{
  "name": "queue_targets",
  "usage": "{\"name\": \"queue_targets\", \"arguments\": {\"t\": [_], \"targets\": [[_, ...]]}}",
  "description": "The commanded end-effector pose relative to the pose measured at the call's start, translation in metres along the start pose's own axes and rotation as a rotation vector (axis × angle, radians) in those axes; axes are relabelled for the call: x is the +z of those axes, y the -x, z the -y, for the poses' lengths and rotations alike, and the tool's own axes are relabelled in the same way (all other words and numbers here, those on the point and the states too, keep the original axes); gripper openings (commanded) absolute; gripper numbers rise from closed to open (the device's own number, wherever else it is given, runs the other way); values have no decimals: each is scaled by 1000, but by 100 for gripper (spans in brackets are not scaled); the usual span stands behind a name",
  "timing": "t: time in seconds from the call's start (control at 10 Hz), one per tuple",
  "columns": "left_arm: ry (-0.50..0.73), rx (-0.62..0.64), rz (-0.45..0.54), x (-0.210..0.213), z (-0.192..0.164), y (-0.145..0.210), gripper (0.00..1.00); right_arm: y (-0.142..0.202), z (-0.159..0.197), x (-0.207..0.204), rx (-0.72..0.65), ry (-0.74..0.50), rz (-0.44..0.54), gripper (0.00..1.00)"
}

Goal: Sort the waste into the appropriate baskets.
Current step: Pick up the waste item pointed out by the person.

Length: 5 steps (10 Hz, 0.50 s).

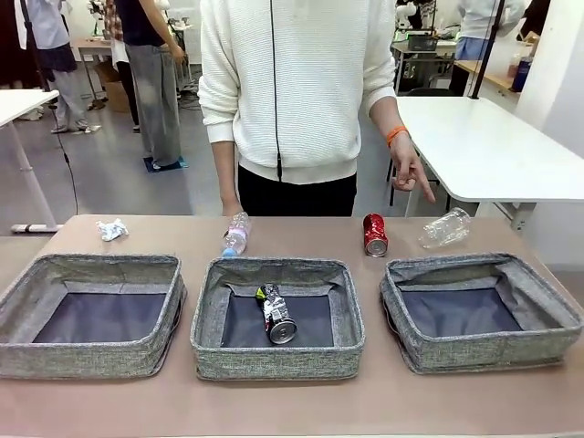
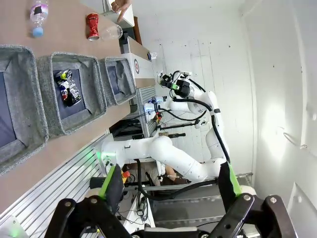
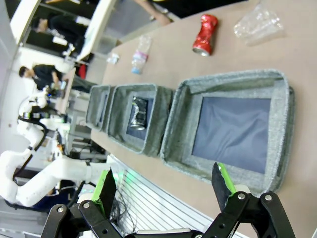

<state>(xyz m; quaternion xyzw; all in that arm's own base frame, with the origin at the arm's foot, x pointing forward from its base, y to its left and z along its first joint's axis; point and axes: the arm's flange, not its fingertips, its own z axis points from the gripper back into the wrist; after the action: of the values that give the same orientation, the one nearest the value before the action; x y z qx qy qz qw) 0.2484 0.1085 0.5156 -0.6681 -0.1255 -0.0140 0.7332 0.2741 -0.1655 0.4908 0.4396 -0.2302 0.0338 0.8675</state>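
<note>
Three grey baskets stand in a row: left [image 1: 91, 274], middle [image 1: 210, 315], right [image 1: 401, 315]. A black-silver can [image 1: 276, 315] lies in the middle basket. Behind the baskets lie a crumpled paper wad [image 1: 112, 229], a clear bottle with a blue cap [image 1: 235, 234], a red can [image 1: 375, 234] and a crushed clear bottle [image 1: 445, 228]. The person's hand [image 1: 412, 173] points down near the crushed bottle. My left gripper [image 2: 168, 191] is open and empty, held off the table's near edge. My right gripper [image 3: 163, 191] is open and empty above the near edge by the right basket [image 3: 233, 163].
The person in a white sweater stands at the far side of the table. A white table [image 1: 493, 146] is behind at right. Bare brown tabletop [image 1: 292, 401] runs along the front of the baskets.
</note>
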Motion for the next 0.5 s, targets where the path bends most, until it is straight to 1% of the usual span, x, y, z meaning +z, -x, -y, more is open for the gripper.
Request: {"name": "queue_targets", "arguments": {"t": [0.0, 0.4], "targets": [[20, -22, 3, 0, 2, 0, 100, -2, 0, 0, 22, -18, 19, 100], [20, -22, 3, 0, 2, 0, 100, 0, 0, 0, 0, 0, 0, 100]]}}
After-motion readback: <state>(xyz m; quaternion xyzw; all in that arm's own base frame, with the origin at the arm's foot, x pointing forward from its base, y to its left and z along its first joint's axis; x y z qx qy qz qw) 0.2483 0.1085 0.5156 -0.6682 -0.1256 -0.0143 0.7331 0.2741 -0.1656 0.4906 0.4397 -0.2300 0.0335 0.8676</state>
